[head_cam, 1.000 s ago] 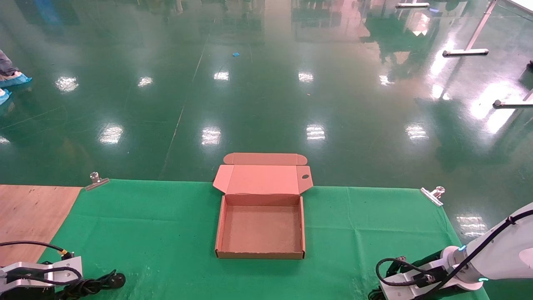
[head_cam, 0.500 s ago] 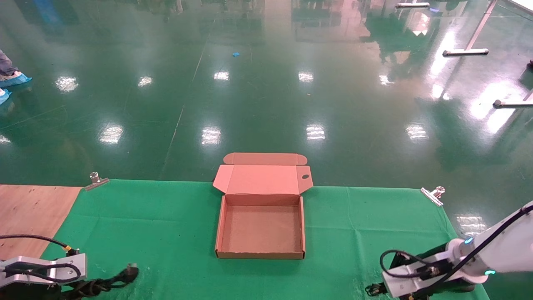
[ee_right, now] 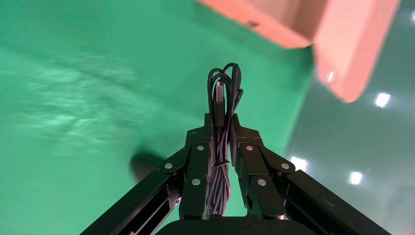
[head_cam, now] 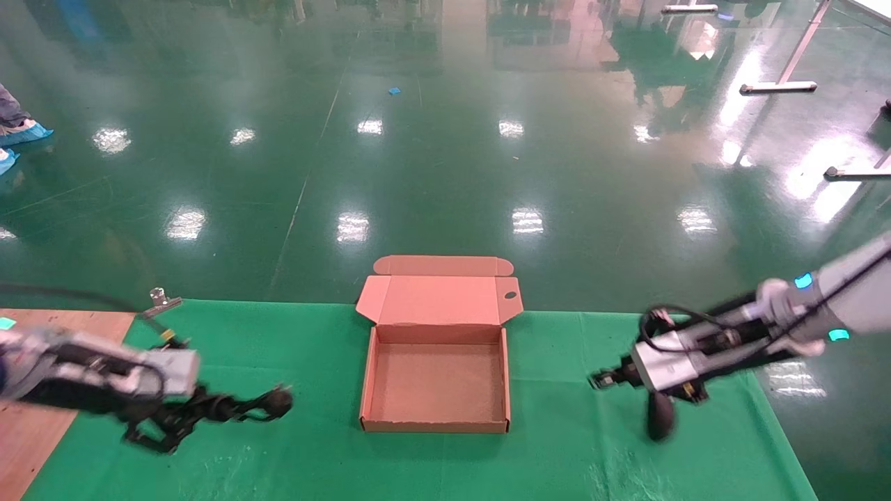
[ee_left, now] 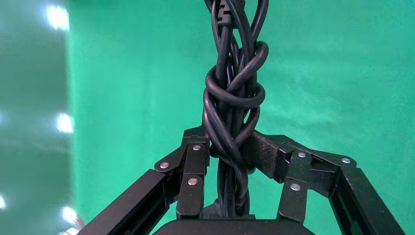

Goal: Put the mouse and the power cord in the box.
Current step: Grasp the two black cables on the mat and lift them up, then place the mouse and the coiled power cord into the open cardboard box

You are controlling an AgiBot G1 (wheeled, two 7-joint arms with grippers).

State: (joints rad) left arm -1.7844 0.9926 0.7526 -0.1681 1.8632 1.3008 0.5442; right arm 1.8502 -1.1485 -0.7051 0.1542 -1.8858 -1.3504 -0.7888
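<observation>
The left gripper hung above the green cloth to the left of the box, its fingers clamped on the knotted power cord, whose bundle stuck out past the fingertips toward the box with a plug at its far end. The right gripper hung to the right of the box, closed on the bunched thin cable of the mouse, which dangled just below it over the cloth. The box sat open between them, lid folded back, apart from both.
</observation>
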